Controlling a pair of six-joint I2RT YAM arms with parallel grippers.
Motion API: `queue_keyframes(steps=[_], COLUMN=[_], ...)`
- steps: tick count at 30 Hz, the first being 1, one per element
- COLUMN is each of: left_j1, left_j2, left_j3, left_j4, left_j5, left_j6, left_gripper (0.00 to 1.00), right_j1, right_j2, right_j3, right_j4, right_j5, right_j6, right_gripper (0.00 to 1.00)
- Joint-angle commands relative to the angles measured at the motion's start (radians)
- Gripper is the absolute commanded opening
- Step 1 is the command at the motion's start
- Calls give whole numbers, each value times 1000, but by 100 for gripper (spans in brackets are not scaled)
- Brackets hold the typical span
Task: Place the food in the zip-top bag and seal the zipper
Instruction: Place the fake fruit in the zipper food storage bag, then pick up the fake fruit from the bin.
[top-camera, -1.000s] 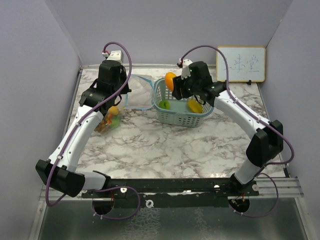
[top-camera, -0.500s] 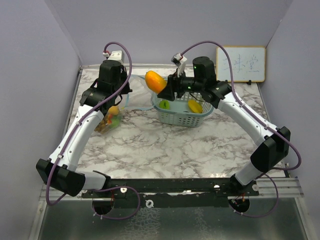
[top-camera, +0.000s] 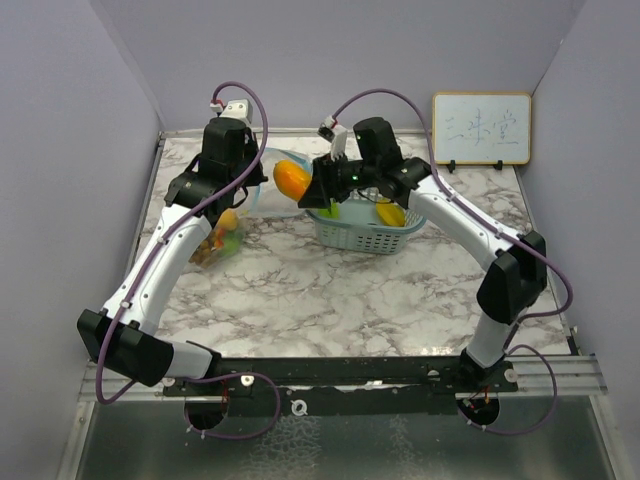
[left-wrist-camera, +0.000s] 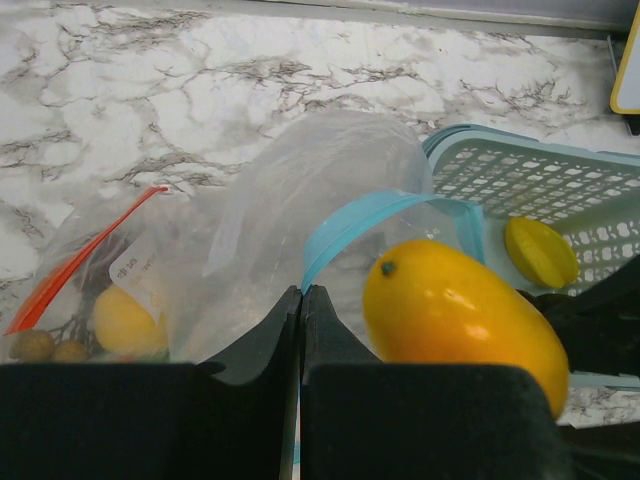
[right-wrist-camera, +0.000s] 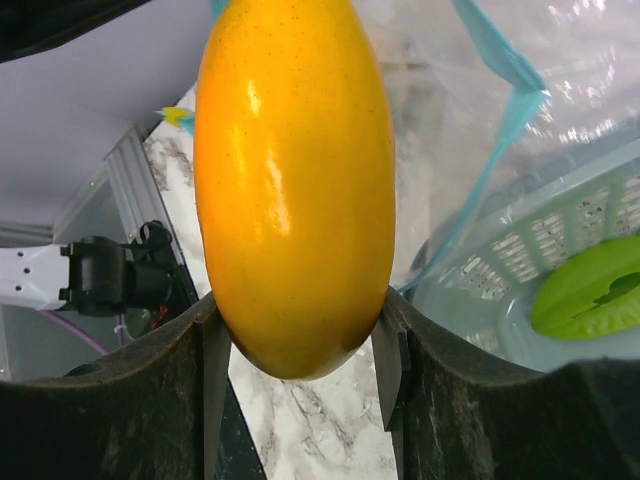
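Note:
My right gripper (top-camera: 305, 186) is shut on the orange-yellow mango (top-camera: 291, 179) and holds it in the air just left of the basket, at the mouth of the clear zip-top bag (top-camera: 226, 228). In the right wrist view the mango (right-wrist-camera: 290, 180) sits between both fingers of the gripper (right-wrist-camera: 300, 350). My left gripper (left-wrist-camera: 301, 300) is shut on the bag's blue zipper rim (left-wrist-camera: 380, 212) and holds it up. The mango (left-wrist-camera: 460, 320) hangs right beside that rim. Inside a separate bag on the left lie a yellow fruit (left-wrist-camera: 125, 320) and brown round ones. A green fruit (right-wrist-camera: 590, 290) and a yellow one (left-wrist-camera: 540, 252) lie in the basket.
The pale teal mesh basket (top-camera: 352, 238) stands at the back centre, right of the bag. A small whiteboard (top-camera: 481, 128) leans on the back wall at the right. Purple walls close in the marble table (top-camera: 330, 290) on the left, back and right.
My right gripper has carried the mango leftward from above the basket to the bag's open mouth. The left gripper has kept its hold on the bag rim, hardly moving.

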Motion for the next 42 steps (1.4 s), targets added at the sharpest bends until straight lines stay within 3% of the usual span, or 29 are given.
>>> queue_keyframes(steps=[1, 9, 13, 16, 20, 29, 32, 42], left_j1=[4, 4, 4, 4, 4, 4, 4, 3], left_j2=[-14, -26, -25, -24, -30, -43, -45, -62], left_j3=[24, -20, -26, -17, -13, -13, -13, -19], left_j4=[45, 68, 77, 73, 65, 53, 54, 42], left_j5=[33, 68, 78, 73, 58, 51, 56, 42], left_j6=[-12, -40, -46, -41, -31, -20, -19, -10], left_gripper=[0, 0, 0, 0, 0, 0, 0, 0], right_j1=[-1, -2, 0, 0, -14, -105, -110, -113], right_j2=[97, 180, 183, 130, 26, 33, 93, 223], right_j3=[146, 329, 337, 323, 273, 123, 106, -1], right_j4=[-100, -131, -129, -149, -222, -459, -521, -479], right_j5=[75, 139, 142, 228, 478, 661, 669, 632], right_j6=[39, 137, 160, 126, 48, 78, 88, 93], right_gripper=[42, 85, 94, 99, 100, 98, 98, 94])
